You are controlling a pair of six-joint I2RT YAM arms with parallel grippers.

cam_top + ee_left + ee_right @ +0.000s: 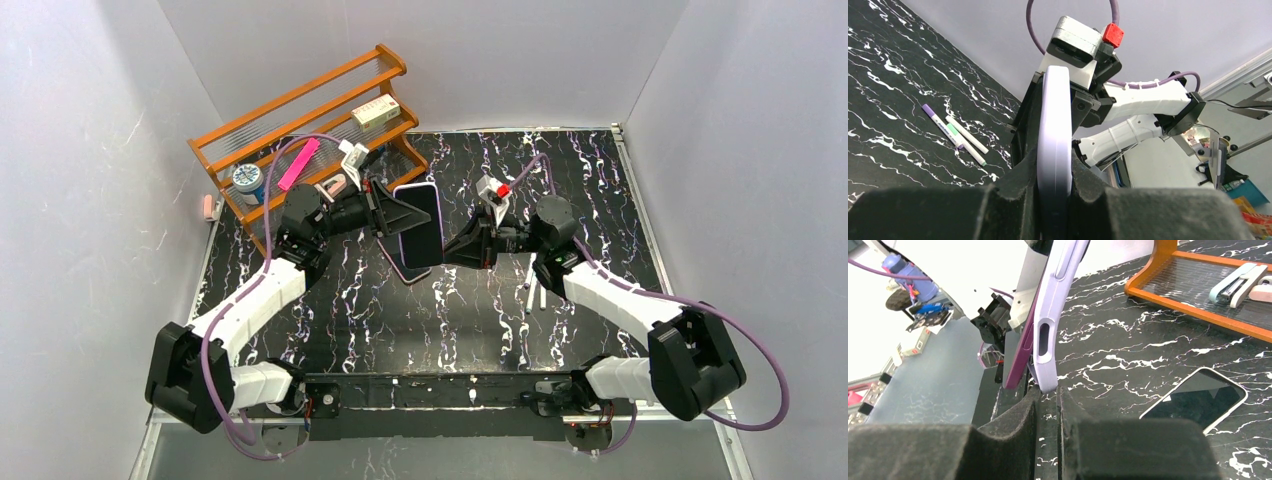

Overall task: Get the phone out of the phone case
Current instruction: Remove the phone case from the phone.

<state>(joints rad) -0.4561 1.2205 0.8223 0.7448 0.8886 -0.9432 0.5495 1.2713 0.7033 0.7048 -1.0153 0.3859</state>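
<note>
From above, both arms meet over the middle of the black marbled table (330, 300). The left gripper (402, 215) is clamped on the left side of the lavender phone case (439, 215). The case is held up on edge, and the phone (420, 228) shows as a dark face inside its rim. The right gripper (452, 248) meets the case's lower right edge.

The left wrist camera sees the case edge-on, squeezed between the left pads, with the right fingers flanking its far end. Some pens (955, 132) lie on the table beyond.

In the right wrist view the fingers are nearly together, pinching the case's corner. A magenta strip (1020, 347) hugs the case (phone edge or not, unclear). A second phone (1198, 400) lies flat near an orange rack (1198, 310).
</note>
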